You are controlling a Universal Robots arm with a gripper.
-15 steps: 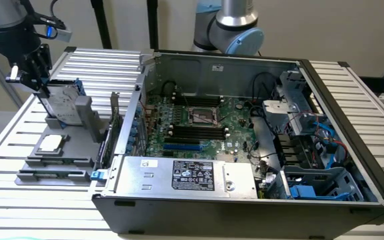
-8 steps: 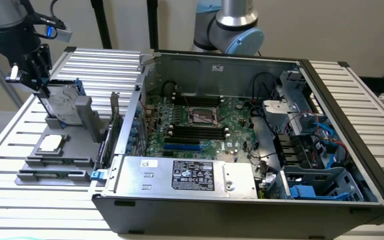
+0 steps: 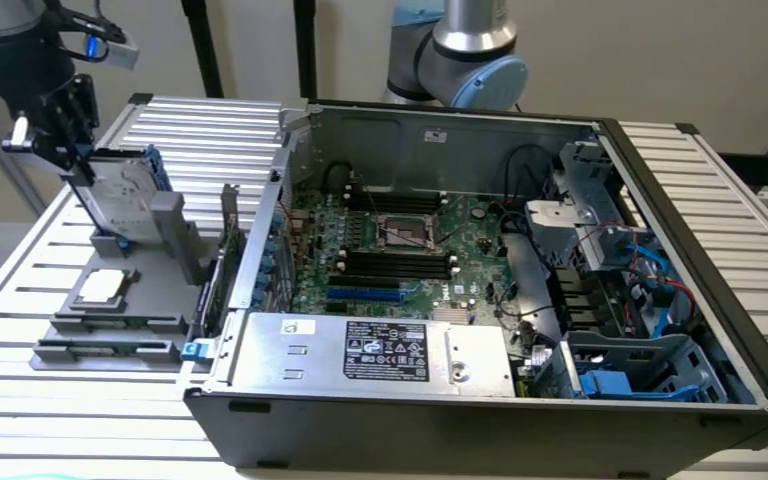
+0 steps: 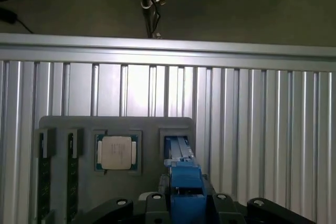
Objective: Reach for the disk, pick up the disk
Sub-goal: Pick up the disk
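Looking across the slatted aluminium surface (image 3: 704, 200), I had the open computer case (image 3: 491, 420) taking up most of it toward the exterior view's right, motherboard exposed. Well apart from that, toward the exterior view's left, sat the grey fixture tray (image 3: 157, 262), and that was where my work was. The disk (image 3: 128, 195) stood on edge in the fixture's slot, its long axis running up out of the slot with a slight lean, blue carrier frame along its edges. It lay directly below my end effector (image 3: 75, 165), not off to any side: I hung above it pointing down, and the disk's upper end reached up between my fingers. In the wrist view the blue frame sat squarely between the two finger bodies, and my end effector stood narrow, clamped across the disk's thin dimension. I judged the grasp made, yet the disk's lower end appeared to be in the slot, so the lift was not yet done. Just beside the slot, in its own square recess, lay the small CPU chip (image 3: 104, 287), untouched.
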